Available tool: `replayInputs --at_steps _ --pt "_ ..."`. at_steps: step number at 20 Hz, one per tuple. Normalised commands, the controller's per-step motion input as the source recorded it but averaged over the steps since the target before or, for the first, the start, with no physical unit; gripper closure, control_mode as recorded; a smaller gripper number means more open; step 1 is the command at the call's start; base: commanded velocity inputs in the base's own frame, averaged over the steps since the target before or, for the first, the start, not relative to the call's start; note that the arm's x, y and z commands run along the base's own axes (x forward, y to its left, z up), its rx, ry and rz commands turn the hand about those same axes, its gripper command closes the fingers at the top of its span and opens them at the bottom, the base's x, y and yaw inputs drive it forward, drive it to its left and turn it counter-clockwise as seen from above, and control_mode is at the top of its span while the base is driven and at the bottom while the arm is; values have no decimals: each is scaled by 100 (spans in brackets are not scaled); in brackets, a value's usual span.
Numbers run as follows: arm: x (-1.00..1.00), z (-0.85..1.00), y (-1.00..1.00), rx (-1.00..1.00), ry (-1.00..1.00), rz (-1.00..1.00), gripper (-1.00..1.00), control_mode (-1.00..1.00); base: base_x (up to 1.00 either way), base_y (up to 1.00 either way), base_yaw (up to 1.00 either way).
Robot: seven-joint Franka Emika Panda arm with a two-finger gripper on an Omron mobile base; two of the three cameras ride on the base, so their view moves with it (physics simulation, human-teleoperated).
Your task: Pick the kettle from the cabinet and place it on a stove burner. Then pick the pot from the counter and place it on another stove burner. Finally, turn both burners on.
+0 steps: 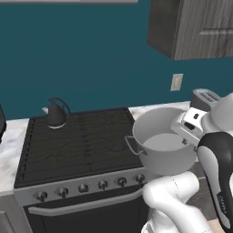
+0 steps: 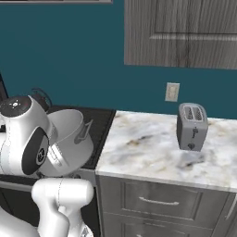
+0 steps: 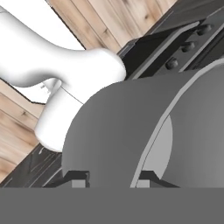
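Claw [image 3: 109, 178] clamped on pot [image 1: 164, 142] rim, kettle [image 1: 56, 113] on rear-left burner, toaster [image 2: 192, 126] on counter [image 2: 152, 148].

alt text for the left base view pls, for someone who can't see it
A white robot arm's gripper holds a wide grey metal stockpot by its rim, lifted over the front right corner of a black cooktop. A small dark grey kettle sits on the back left burner, and a grey toaster stands behind the arm.

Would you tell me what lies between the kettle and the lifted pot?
Only bare black stove burners lie between the kettle at the back left and the pot held by the end effector, as the left base view shows.
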Motion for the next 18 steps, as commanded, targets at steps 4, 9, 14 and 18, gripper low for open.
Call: replayInputs --at_steps 4,9,14,18 --pt "0 0 0 0 0 0 100 100 37 0 5" --pt "0 0 0 0 0 0 100 100 32 -3 4" --pt "0 0 0 0 0 0 100 100 6 -1 0" --pt "0 0 0 0 0 0 100 100 0 0 0"
